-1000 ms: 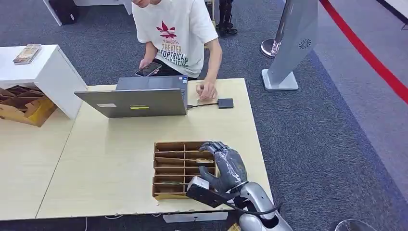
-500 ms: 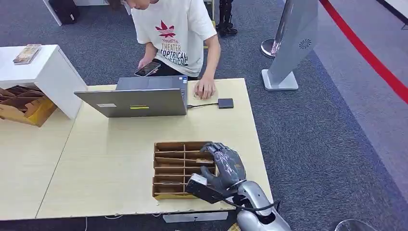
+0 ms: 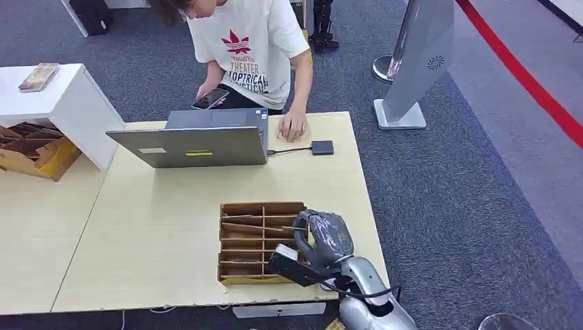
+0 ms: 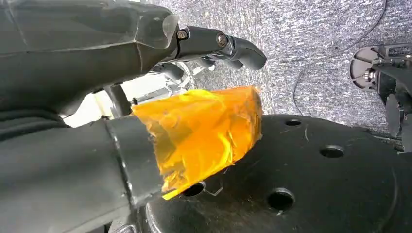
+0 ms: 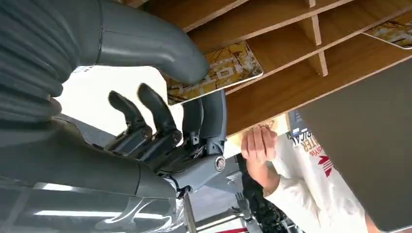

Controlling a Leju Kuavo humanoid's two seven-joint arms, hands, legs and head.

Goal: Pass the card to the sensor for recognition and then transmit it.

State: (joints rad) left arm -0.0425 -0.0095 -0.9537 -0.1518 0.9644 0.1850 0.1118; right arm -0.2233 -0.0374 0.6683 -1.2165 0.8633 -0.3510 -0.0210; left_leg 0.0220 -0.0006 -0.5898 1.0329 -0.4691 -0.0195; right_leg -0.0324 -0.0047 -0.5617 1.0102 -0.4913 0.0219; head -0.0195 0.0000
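A wooden slotted card box (image 3: 223,239) lies near the table's front edge. My right hand (image 3: 326,238) is curled down over its right-hand slots. In the right wrist view the thumb and darker fingers (image 5: 214,114) of that hand (image 5: 160,111) pinch a yellow-patterned card (image 5: 233,65) at the edge of a slot. Another card (image 5: 393,31) lies in a farther slot. The sensor, a small black box (image 3: 322,147), sits on the far side of the table, cabled to the laptop. My left hand (image 4: 145,97) hangs by my body, fingers apart, holding nothing, with orange tape on its thumb.
An open grey laptop (image 3: 192,141) stands at the table's far edge. A person (image 3: 251,48) behind it holds a phone and rests a hand (image 3: 293,128) beside the sensor. A white cabinet (image 3: 58,103) and a cardboard box (image 3: 31,151) are at the left, a grey floor stand (image 3: 419,62) at the right.
My right hand has sunk lower onto the card box and its fingers have curled in around a card. The person has leaned a little further over the laptop.
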